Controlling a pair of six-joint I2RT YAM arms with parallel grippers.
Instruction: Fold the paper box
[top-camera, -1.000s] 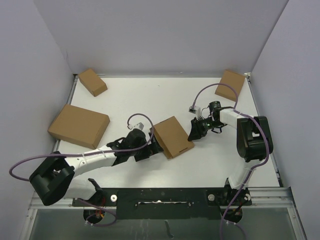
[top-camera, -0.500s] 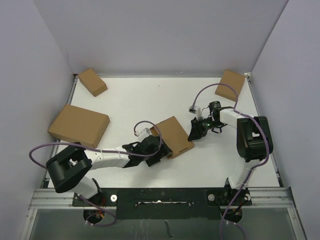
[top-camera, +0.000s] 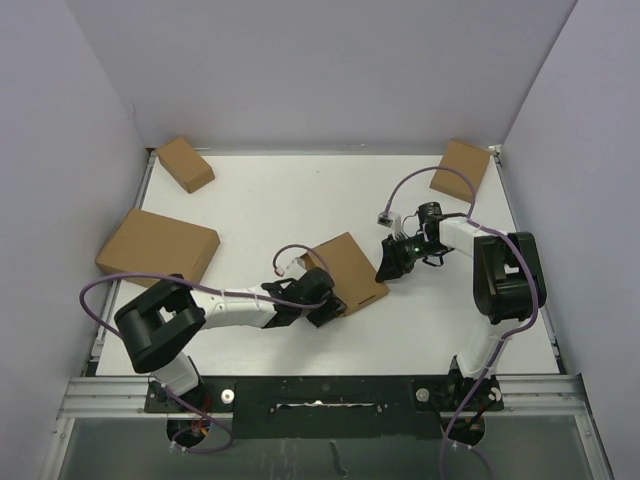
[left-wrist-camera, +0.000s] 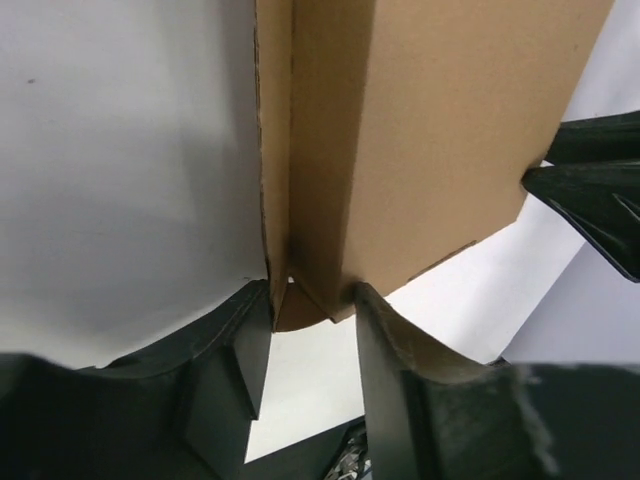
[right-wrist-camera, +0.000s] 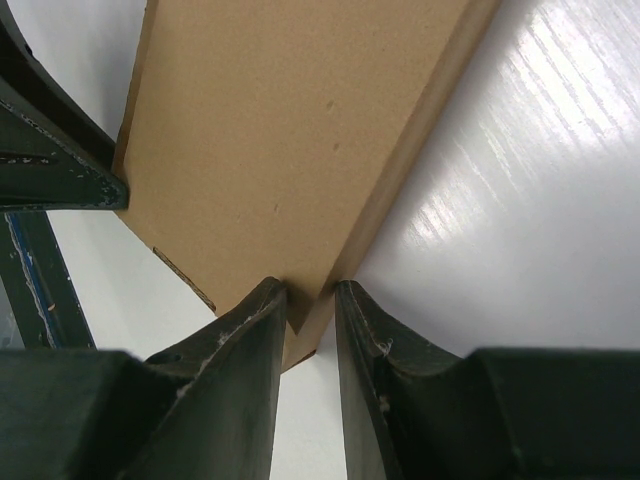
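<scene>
Paper box (top-camera: 348, 270) lies flat, long axis far-left to near-right, left pincer (top-camera: 322, 303) and right pincer (top-camera: 384, 271) each clamping 1 corner.

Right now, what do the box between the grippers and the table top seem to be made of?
The paper box: brown cardboard, matte, by its dull fibrous face and raw cut edges. The table: smooth white, slightly glossy, since light streaks reflect on it; its material is unclear.

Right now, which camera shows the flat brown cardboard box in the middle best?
The top external view: there the flat brown cardboard box shows almost whole, with its outline and position. Each wrist view shows just two close-up corners and part of the top.
</scene>
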